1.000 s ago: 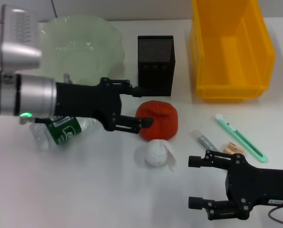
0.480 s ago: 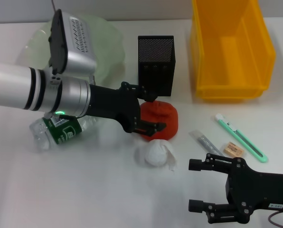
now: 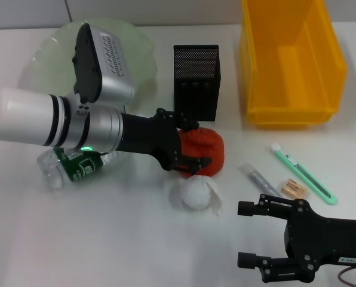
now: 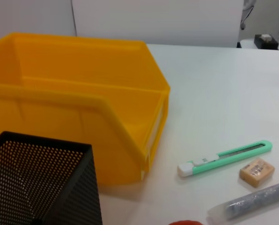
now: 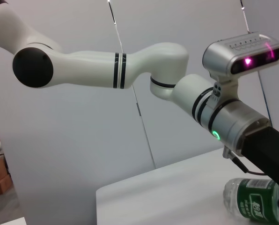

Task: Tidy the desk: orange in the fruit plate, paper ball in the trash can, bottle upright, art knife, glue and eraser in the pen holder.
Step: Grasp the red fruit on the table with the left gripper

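The orange (image 3: 208, 149) lies in front of the black mesh pen holder (image 3: 196, 81). My left gripper (image 3: 193, 143) is open, with one finger on each side of the orange. The paper ball (image 3: 196, 192) sits just in front of the orange. Under my left arm the bottle (image 3: 76, 166) lies on its side, and the right wrist view also shows the bottle (image 5: 254, 204). The green art knife (image 3: 303, 173), eraser (image 3: 293, 188) and glue (image 3: 258, 177) lie at the right. My right gripper (image 3: 245, 233) rests open near the front edge. The fruit plate (image 3: 136, 54) stands at the back left.
The yellow trash can (image 3: 291, 60) stands at the back right. The left wrist view shows the trash can (image 4: 83, 103), pen holder (image 4: 36, 183), art knife (image 4: 223, 157), eraser (image 4: 256, 169) and glue (image 4: 252, 201).
My left gripper has moved right and turned, and its fingers now straddle the orange. The right gripper has shifted slightly toward the front edge.
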Motion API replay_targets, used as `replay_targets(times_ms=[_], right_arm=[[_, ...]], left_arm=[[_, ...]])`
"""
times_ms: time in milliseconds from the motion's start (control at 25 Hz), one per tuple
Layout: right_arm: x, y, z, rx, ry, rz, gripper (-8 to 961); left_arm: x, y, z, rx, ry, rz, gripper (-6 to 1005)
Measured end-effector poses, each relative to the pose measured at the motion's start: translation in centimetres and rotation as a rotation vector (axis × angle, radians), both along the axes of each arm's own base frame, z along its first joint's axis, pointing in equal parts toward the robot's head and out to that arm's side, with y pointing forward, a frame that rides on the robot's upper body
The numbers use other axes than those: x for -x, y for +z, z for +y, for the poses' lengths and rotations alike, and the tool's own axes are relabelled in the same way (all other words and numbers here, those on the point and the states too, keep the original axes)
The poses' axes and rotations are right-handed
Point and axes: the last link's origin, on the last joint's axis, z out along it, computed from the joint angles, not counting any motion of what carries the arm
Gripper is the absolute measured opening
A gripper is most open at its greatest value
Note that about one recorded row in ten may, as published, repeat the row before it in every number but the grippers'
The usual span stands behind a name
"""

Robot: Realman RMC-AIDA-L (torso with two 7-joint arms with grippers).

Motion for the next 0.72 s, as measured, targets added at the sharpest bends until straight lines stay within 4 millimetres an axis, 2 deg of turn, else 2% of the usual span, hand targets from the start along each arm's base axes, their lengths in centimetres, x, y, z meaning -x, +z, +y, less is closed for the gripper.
replay_targets(times_ms=[320, 720], right_arm=[[0.03, -0.08, -0.19, 0.008, -0.003, 0.008, 823], [-0.03, -0.07, -0.28, 0.008, -0.011, 0.013, 824]], left_arm=[[0.02, -0.85, 0.01, -0.035, 0.006, 0.005, 800], [0.25, -0.61, -0.03, -0.060, 0.035, -0.028, 662]])
